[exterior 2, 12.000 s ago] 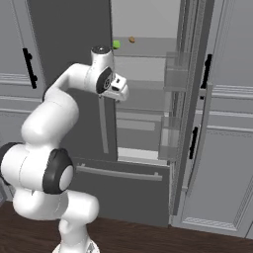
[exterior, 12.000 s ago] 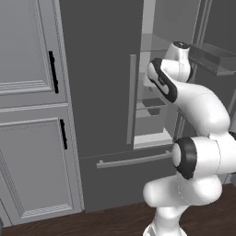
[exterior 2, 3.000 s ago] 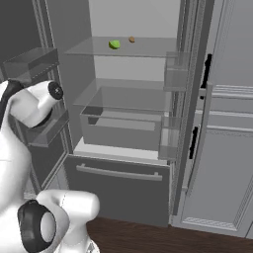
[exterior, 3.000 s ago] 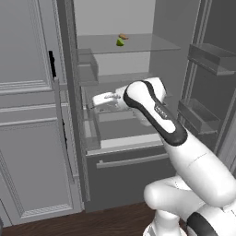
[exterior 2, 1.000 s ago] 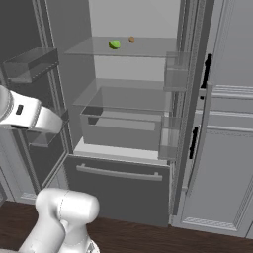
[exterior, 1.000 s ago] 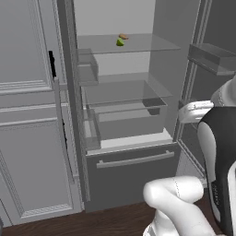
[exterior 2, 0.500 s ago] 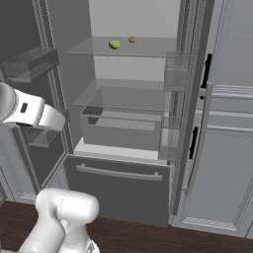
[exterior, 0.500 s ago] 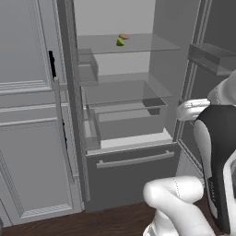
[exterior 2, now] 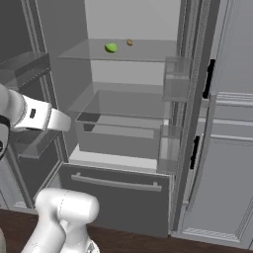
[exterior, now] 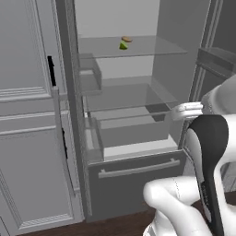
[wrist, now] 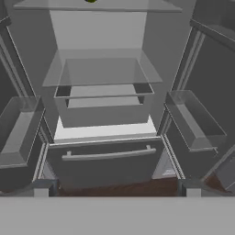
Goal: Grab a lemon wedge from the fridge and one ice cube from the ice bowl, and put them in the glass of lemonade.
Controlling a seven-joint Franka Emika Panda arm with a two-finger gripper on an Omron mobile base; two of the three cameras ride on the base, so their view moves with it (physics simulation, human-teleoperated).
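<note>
The fridge point(exterior: 138, 184) point(exterior 2: 118, 200) point(wrist: 105, 167) stands with both doors swung wide. On its upper glass shelf lies the lemon wedge point(exterior: 123, 46) point(exterior 2: 110, 47), small and yellow-green; its lower edge peeks in at the top of the hand view point(wrist: 90, 1). My gripper point(wrist: 115, 187) hangs in front of the fridge, well back from the shelves and lower than the wedge. Its fingertips point(wrist: 43, 187) are spread wide with nothing between them, so it is open. The ice cube, the ice bowl and the glass of lemonade are out of view.
A small brown item point(exterior: 126, 39) point(exterior 2: 129, 42) lies beside the wedge. Below the shelf sits a clear drawer point(exterior: 129, 124), then a freezer drawer with a bar handle point(exterior: 138, 168). Door bins point(wrist: 18, 133) point(wrist: 193, 119) jut out on both sides. Panelled cabinets point(exterior: 27, 69) point(exterior 2: 232, 148) flank the fridge.
Twelve seconds ago the left door was closed; now both are open. The arm has drawn back from the left door, and over the last second its hand has edged slightly toward the opening.
</note>
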